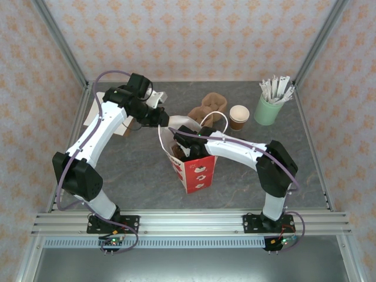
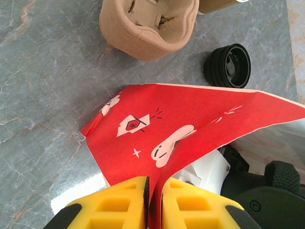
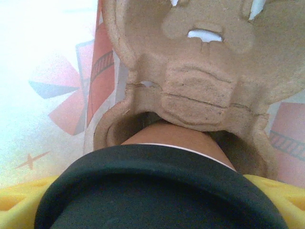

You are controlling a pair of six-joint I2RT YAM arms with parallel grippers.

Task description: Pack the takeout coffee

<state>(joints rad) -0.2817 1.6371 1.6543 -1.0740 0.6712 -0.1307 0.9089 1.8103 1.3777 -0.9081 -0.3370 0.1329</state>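
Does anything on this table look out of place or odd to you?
Yes: a black lid lies loose on the table near the pulp carrier, while a paper cup nearby stands uncovered. The red bag is also tugged lopsided, its edge pinched by the left gripper.
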